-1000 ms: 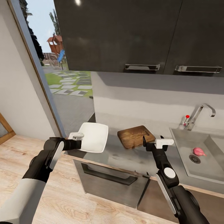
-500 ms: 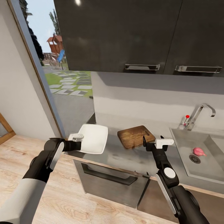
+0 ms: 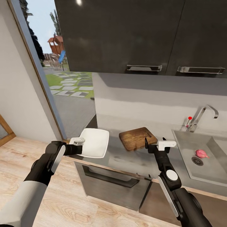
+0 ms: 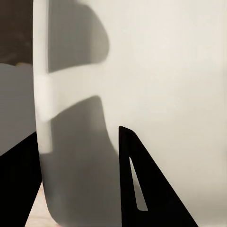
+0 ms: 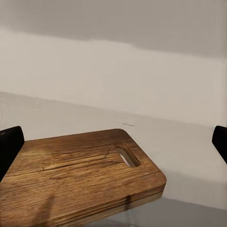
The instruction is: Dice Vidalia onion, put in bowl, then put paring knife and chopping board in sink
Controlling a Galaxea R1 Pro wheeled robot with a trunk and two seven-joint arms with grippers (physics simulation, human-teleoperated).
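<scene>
The white bowl (image 3: pixel 93 142) is at the left end of the grey countertop (image 3: pixel 132 160), partly overhanging its corner. My left gripper (image 3: pixel 78 140) is shut on its near rim; in the left wrist view the rim of the bowl (image 4: pixel 156 75) runs between the two dark fingers (image 4: pixel 142 189). The dark brown chopping board (image 3: pixel 137 138) lies bare mid-counter. My right gripper (image 3: pixel 154 142) hovers open just in front of it, the board (image 5: pixel 80 175) lying ahead of the spread fingers. The pinkish Vidalia onion (image 3: pixel 201 153) rests in the sink (image 3: pixel 186 142) by the drain. The paring knife is out of view.
A chrome tap (image 3: pixel 201 116) with a red dot stands behind the sink. Dark wall cabinets (image 3: pixel 126 34) hang above the counter. A glass door (image 3: pixel 47 72) and wooden floor (image 3: pixel 63 195) lie to the left of the counter's end.
My left gripper and the bowl have shifted a little down and to the left. The right arm, board and onion have not moved.
</scene>
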